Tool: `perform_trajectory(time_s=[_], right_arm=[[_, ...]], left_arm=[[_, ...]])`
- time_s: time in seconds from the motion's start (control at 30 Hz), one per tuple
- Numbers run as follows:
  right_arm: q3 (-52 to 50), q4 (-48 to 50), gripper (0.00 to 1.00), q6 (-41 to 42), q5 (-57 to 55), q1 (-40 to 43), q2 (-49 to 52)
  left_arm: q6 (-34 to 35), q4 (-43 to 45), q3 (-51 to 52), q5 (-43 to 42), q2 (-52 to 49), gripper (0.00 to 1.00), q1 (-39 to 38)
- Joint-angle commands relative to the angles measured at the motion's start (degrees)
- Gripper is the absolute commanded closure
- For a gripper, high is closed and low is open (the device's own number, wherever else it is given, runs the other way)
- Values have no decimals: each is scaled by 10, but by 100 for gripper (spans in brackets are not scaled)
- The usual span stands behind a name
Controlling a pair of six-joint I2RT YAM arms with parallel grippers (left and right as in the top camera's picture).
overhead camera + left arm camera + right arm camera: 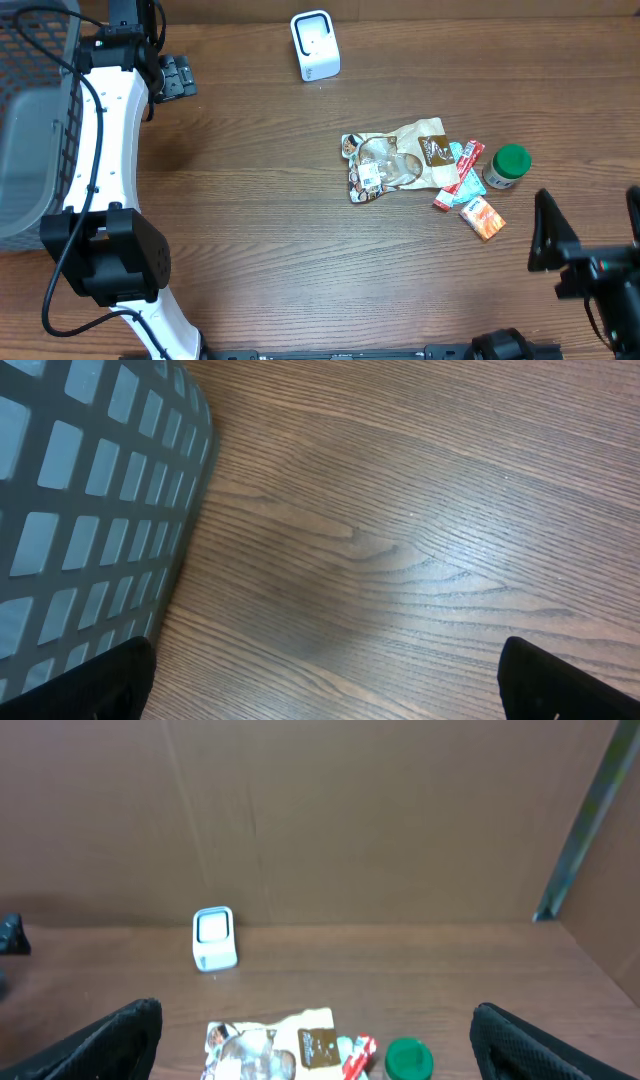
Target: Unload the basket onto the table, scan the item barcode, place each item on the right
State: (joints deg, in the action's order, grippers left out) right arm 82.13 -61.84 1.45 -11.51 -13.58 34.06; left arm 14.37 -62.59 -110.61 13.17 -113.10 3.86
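left end effector (325, 680) and right end effector (315, 1032) gape wide, empty; grey mesh basket (90, 510) beside the left.

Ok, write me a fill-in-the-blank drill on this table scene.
1. The jar has a ___ lid.
2. The packet nearest the right tool is ___.
3. The left tool and the right tool both stand ___, holding nothing.
4. The scanner is ___ in colour.
Missing words: green, orange, open, white.

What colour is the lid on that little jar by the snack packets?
The lid is bright green. It shows best in the overhead view.
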Motion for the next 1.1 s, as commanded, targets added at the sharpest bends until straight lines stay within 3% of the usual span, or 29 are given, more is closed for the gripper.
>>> perform_trajectory(time_s=[0.0,0.43,0.6,0.7,0.93,1.07], right_arm=[[-39,13,0,-1,-8,1,-45],[-284,159,0,-2,8,1,-246],[-402,312,0,-6,38,2,-310],[-465,416,0,-50,86,2,-339],[-583,644,0,-84,159,18,-338],[-639,717,0,-83,168,35,-338]], left_arm=[[-11,0,-1,7,0,0,-2],[-11,0,-1,7,0,0,-2],[-11,1,-1,7,0,0,-2],[-11,0,-1,7,0,0,-2],[-11,0,-1,7,0,0,-2],[-11,1,-1,7,0,1,-2]])
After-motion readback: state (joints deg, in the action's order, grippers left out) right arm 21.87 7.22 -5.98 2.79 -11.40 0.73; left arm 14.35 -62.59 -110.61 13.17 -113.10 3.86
